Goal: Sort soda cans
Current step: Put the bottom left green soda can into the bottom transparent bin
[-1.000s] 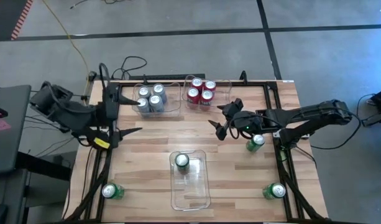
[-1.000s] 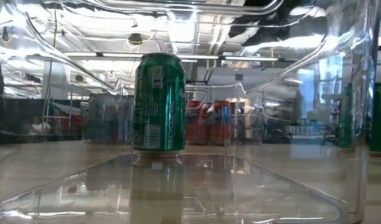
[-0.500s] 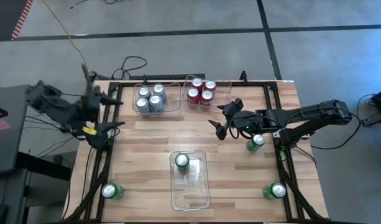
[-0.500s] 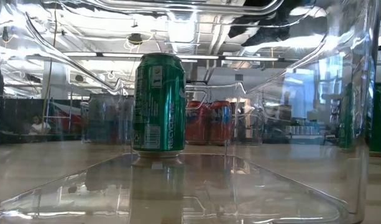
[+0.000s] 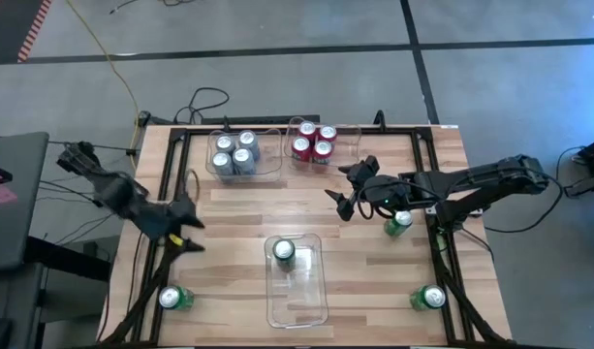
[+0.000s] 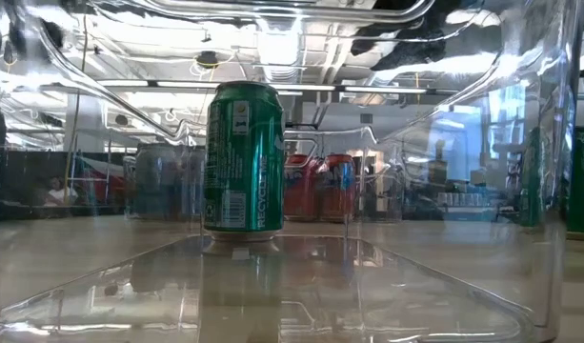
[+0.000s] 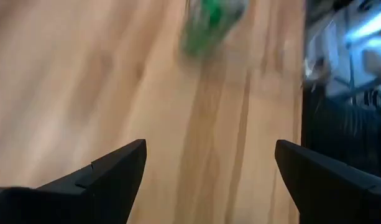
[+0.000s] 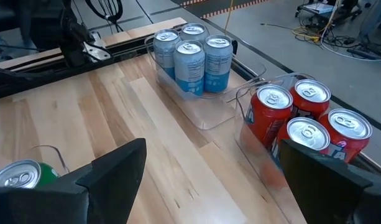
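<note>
Green can (image 5: 175, 298) upright at table's (image 5: 238, 208) near-left corner; left gripper (image 5: 185, 228), fingers apart, beyond it. Rigid, smooth and probably light: grasp mid-wall. Right gripper (image 5: 347, 201) waits, spread.

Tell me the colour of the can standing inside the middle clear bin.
Green with a silver top: the can shows best in the low view, upright inside the bin.
</note>
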{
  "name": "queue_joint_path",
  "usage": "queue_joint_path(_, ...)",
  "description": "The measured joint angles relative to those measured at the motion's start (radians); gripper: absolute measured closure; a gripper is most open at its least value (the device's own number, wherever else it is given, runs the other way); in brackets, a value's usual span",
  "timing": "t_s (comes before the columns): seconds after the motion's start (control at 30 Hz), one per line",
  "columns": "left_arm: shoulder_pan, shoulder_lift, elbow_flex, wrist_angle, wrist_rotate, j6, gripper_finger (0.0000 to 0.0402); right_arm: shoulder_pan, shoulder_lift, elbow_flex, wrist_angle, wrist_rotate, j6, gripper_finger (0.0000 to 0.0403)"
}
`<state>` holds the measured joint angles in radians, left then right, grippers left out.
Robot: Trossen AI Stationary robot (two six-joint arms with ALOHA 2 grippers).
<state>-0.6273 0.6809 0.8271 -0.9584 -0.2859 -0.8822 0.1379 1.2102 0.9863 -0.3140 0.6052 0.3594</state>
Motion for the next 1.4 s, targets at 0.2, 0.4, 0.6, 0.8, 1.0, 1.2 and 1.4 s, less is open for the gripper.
queue_joint_path(0.2, -0.057, 0.160, -0.064, 0.093, 0.145, -0.145, 0.0052, 0.001, 0.003, 0.000, -0.012, 0.000, 0.035, 0.0023)
queue_joint_path(0.4, -0.128, 0.318, -0.030, 0.119, 0.266, -0.318, 0.0052, 0.007, 0.007, -0.001, -0.040, 0.000, 0.055, 0.0023)
queue_joint_path(0.6, -0.227, 0.422, 0.029, 0.111, 0.390, -0.540, 0.0052, 0.006, 0.014, -0.001, -0.042, 0.001, 0.060, 0.0023)
queue_joint_path(0.8, -0.287, 0.431, 0.068, 0.105, 0.380, -0.698, 0.0052, 0.006, 0.022, -0.001, -0.041, 0.001, 0.062, 0.0023)
queue_joint_path(1.0, -0.341, 0.431, 0.070, 0.101, 0.366, -0.767, 0.0052, 0.006, 0.023, -0.001, -0.041, 0.000, 0.062, 0.0023)
queue_joint_path(1.2, -0.398, 0.432, 0.070, 0.101, 0.368, -0.847, 0.0052, 0.006, 0.023, -0.001, -0.041, 0.001, 0.061, 0.0023)
queue_joint_path(1.4, -0.444, 0.432, 0.070, 0.078, 0.369, -0.900, 0.0052, 0.006, 0.023, -0.001, -0.041, 0.001, 0.061, 0.0023)
